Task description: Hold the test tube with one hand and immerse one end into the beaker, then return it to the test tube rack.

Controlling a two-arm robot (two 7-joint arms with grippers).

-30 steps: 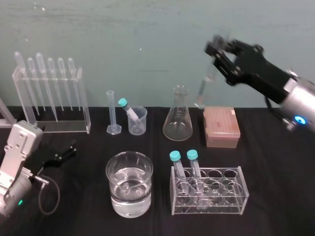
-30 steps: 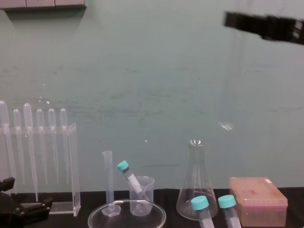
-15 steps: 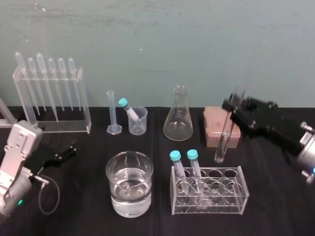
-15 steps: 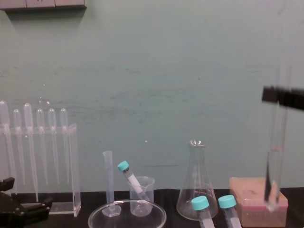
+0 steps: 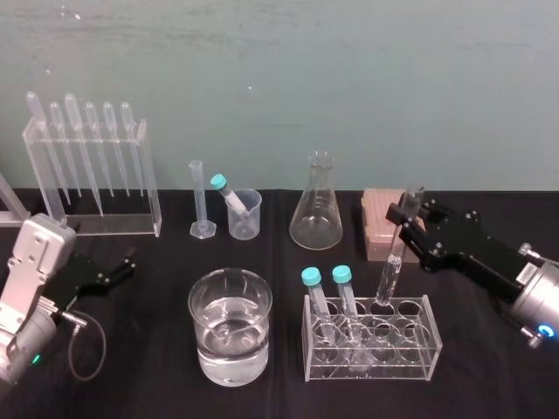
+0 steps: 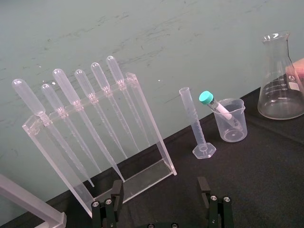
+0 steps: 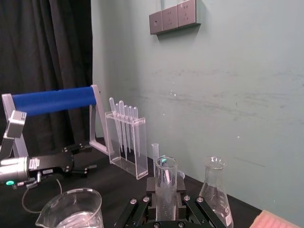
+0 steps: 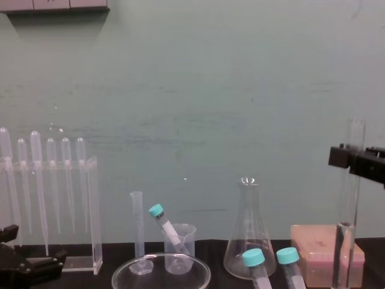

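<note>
right fingers [image 5: 406,210] clamp the test tube [image 5: 392,262] near its open top. it tilts toward 1 o'clock, rounded end at a back-row hole of the test tube rack [image 5: 433,337]. beaker [image 5: 201,301] of water stands at the rack's 9 o'clock. left fingers [image 5: 120,267] sit spread apart at the 9 o'clock side of the desk [image 5: 157,384].

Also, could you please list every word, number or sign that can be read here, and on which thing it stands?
No text here can be read.
Flask: white printed marks on its side, too small to read.
Measuring cylinder: any scale is too faint to read.
Test tube, held by the right gripper at the rack: no print visible.
Left gripper, parked on the left: small white labels on its body, too small to read.
</note>
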